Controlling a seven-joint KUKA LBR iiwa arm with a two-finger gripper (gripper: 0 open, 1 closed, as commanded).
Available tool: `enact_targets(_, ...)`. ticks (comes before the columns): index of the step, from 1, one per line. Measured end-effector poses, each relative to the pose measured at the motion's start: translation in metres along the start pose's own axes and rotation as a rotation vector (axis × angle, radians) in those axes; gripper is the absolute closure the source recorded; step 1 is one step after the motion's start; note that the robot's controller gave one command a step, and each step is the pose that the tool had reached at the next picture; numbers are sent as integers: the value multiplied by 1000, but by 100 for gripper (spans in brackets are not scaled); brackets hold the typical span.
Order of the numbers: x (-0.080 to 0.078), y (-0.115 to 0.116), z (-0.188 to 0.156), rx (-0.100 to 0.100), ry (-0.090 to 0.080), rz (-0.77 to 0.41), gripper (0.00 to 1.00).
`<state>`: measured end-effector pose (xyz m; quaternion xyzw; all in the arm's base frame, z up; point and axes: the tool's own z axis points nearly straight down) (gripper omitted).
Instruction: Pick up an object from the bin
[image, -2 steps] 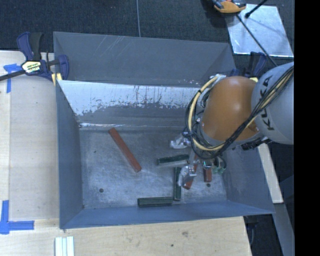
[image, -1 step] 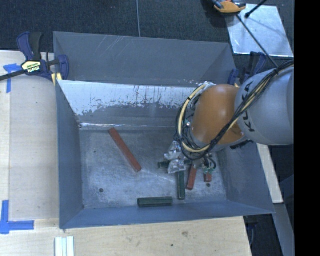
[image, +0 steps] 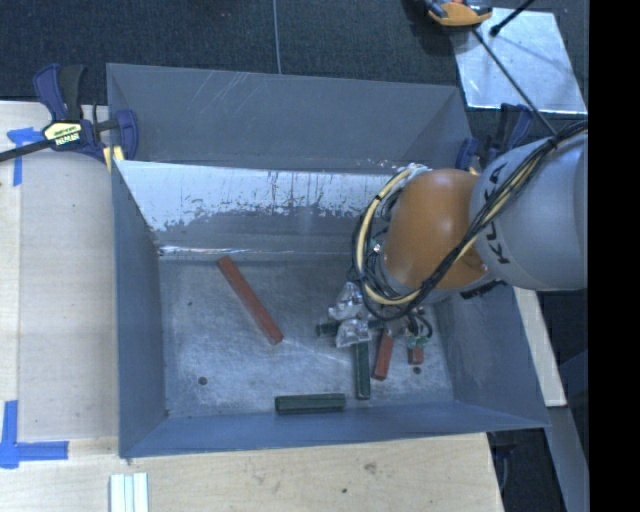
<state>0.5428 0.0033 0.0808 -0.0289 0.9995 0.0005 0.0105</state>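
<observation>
Now my end effector (image: 350, 325) hangs by the far ends of green stick (image: 362, 378) and brown stick (image: 382, 358); can't tell how open.

The arm (image: 535, 215) is a thick, rounded tube of smooth silver-grey metal with dark block lettering (image: 497, 248) printed along its side. At the wrist sits a glossy orange cover (image: 430, 235) shaped like a dome. A bundle of black, yellow and pale cables (image: 372, 240) loops around the edge of this cover. Below it the end effector (image: 352, 325) is a small cluster of bare silver metal parts.
</observation>
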Motion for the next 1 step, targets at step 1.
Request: enact_targets(1,-11,10,-158,0,14,-81,100)
